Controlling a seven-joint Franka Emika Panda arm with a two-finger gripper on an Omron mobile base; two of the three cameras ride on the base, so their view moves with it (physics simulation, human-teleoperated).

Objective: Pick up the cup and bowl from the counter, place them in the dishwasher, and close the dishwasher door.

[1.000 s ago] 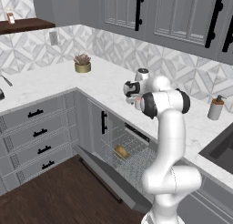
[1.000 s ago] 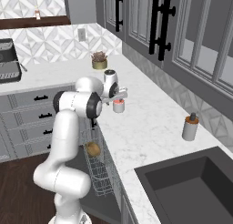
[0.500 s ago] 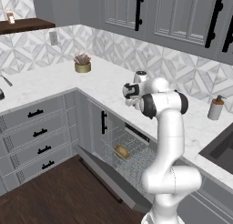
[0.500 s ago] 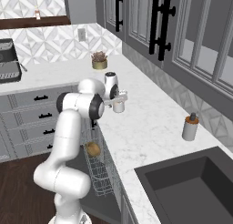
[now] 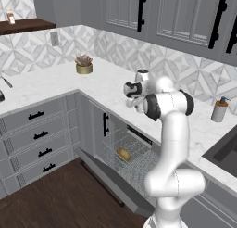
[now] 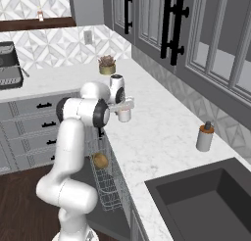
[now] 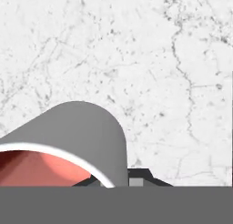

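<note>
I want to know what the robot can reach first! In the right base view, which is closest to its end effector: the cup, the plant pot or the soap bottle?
1. The cup, right at the end effector.
2. The plant pot, farther back on the counter.
3. The soap bottle, out near the sink.

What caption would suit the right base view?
Gripper shut on the cup over the counter; bowl already in the open dishwasher.

One cup point(image 6: 124, 114) — one bowl point(image 5: 123, 154); one soap bottle point(image 6: 204, 136).
</note>
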